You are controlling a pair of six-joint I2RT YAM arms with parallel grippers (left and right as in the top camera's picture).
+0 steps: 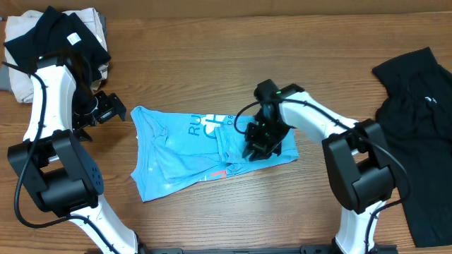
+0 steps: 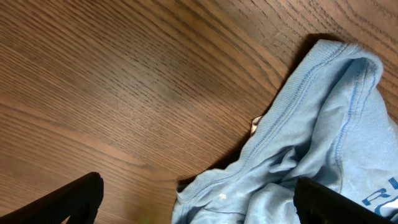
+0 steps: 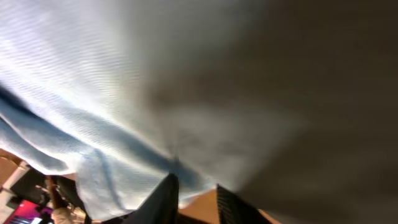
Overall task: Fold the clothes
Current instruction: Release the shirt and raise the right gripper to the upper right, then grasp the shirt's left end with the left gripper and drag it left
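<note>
**Overhead:** light blue T-shirt (image 1: 191,152) lies crumpled at centre of table (image 1: 212,56). Risk: single-corner lift drags cloth and skews fold. Right gripper (image 1: 256,148) angled down onto right edge; left gripper (image 1: 113,107) just beside left edge.

**Left wrist:** left gripper (image 2: 199,202) jaws wide, empty; T-shirt (image 2: 323,124) hem ahead.

**Right wrist:** right gripper (image 3: 196,196) jaws nearly together, T-shirt (image 3: 93,93) at tips; hold undeterminable. Risk: shallow pinch slips.

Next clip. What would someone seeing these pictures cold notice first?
The light blue T-shirt lies rumpled in the middle of the wooden table, with the right gripper down on its right end and cloth filling that wrist view. The left gripper hangs open just off the shirt's left edge. A black garment lies at the far right, and a black-and-beige pile sits in the upper left corner.
</note>
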